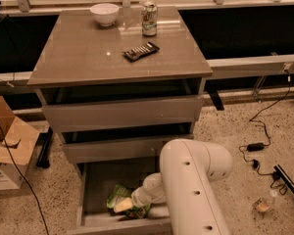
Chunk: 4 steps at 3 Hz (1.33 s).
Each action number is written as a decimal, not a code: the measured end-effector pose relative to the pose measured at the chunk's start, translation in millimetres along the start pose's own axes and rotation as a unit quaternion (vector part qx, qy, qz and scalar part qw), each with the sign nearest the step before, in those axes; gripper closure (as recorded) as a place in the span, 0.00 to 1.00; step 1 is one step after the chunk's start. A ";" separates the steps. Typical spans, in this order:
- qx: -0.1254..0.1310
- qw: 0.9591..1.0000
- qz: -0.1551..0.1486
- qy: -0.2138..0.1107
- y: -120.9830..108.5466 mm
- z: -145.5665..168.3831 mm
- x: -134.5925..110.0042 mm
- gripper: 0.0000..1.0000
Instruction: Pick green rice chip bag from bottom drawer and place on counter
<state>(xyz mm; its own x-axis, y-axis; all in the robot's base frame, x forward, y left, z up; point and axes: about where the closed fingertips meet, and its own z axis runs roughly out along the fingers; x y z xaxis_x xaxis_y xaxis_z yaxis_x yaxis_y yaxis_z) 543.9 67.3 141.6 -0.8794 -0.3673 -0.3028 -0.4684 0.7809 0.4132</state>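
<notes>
My gripper (125, 205) sat in the bottom drawer (99, 177) at the green rice chip bag (118, 193); whether it gripped, I couldn't tell.

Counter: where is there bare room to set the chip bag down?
The counter is bare along its front edge and left side, in front of the bowl and left of the remote. The back is crowded by bowl and can. The gripper is down in the bottom drawer at the bag.
</notes>
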 end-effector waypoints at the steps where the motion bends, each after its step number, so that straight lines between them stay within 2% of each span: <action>1: 0.001 1.000 0.001 0.000 0.1 -0.4 0.1 0.17; 2: -0.004 1.000 0.005 0.002 0.8 1.9 3.9 0.40; 3: -0.030 0.999 0.006 -0.007 6.2 6.8 8.5 0.70; 4: -0.091 0.994 0.018 -0.053 22.1 2.2 -2.0 0.94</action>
<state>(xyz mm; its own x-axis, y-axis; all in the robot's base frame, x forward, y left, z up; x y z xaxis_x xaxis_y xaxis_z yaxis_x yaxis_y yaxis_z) 535.6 86.5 149.5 -0.8861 -0.2781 -0.3709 -0.4536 0.6848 0.5704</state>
